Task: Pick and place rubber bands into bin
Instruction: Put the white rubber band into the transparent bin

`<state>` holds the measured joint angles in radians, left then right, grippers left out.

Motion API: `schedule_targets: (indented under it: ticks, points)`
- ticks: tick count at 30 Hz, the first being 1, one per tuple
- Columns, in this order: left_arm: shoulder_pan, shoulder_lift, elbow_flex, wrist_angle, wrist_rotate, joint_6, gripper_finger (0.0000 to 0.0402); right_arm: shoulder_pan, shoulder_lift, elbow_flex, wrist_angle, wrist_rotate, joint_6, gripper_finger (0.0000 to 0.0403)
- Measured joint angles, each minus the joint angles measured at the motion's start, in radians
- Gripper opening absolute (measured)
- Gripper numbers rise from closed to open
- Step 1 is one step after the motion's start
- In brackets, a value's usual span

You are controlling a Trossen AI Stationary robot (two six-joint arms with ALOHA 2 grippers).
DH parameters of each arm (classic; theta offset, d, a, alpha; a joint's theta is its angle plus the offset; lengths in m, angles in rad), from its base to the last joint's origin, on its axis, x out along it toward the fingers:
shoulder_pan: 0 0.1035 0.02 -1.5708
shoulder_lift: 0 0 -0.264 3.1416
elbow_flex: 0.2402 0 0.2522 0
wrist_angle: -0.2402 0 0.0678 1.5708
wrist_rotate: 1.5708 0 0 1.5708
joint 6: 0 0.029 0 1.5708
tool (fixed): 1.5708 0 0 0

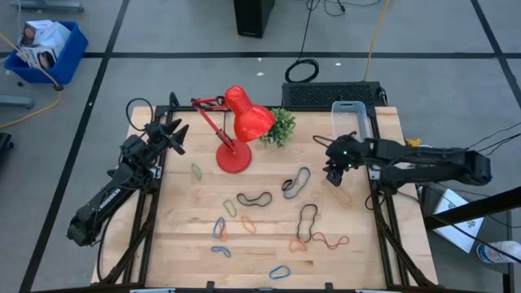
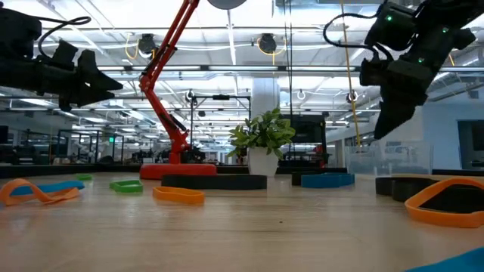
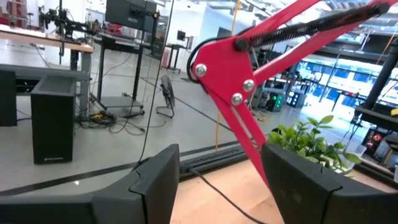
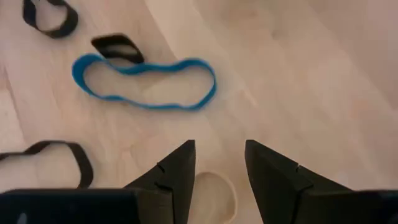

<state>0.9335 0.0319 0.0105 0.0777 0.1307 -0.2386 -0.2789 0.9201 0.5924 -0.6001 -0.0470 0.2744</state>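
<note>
Your rubber bands [image 1: 262, 218] lie scattered across the middle and near half of the wooden table [image 1: 187, 252], none touching the bin [image 1: 352, 119], which stands at the far right corner just behind the right arm. Near your working tool is a blue band [image 4: 144, 82], flat on the wood ahead of the fingers, with a short black band [image 4: 117, 47] touching its far side. A pale, nearly wood-coloured loop [image 4: 214, 196] lies right under the fingertips.

The right gripper [image 1: 334, 174] hangs above the table's right side, tilted down, fingers [image 4: 175, 174] apart with nothing between them. So you look to be at the reach step, picking a target, with no grasp made.

Next you need to settle on 1 band. The pale loop is closest; drop straight down so 1 finger lands inside it and the other outside, then close. For the blue band, move forward first.

The left gripper [image 1: 168, 134] waits at the far left edge beside the red lamp [image 1: 238, 130], fingers apart and empty.
</note>
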Motion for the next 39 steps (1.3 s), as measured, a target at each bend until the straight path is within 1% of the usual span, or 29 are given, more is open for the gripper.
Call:
schedule_targets:
  ticks: [6, 9, 12, 21, 26, 31, 35, 39]
  points:
    - [0.0, 0.003, 0.0, 0.001, 0.0, 0.0, 0.023, 0.027, 0.065, 0.021, -0.131, 0.076, 0.087, 0.0134]
    - [0.0, 0.003, 0.0, 0.001, 0.0, 0.0, 0.023, 0.031, 0.098, 0.022, -0.163, 0.075, 0.135, 0.0134]
    - [0.0, 0.003, 0.0, 0.001, 0.0, 0.0, 0.023, 0.044, 0.127, 0.022, -0.167, 0.074, 0.159, 0.0134]
    - [0.0, 0.003, 0.0, 0.001, 0.0, 0.0, 0.023, 0.093, 0.241, 0.022, -0.168, 0.079, 0.158, 0.0134]
    - [0.0, 0.003, 0.0, 0.001, 0.0, 0.0, 0.023, 0.097, 0.307, 0.022, -0.155, 0.103, 0.162, 0.0134]
    - [0.0, 0.003, 0.0, 0.001, -0.001, -0.001, 0.023, 0.097, 0.362, 0.022, -0.115, 0.101, 0.185, 0.0133]
    - [0.0, 0.003, 0.0, 0.001, -0.001, -0.001, 0.023, 0.097, 0.398, 0.023, -0.112, 0.098, 0.178, 0.0114]
    - [0.0, 0.003, 0.0, 0.001, -0.001, -0.001, 0.023, 0.097, 0.408, 0.025, -0.11, 0.099, 0.174, 0.0071]
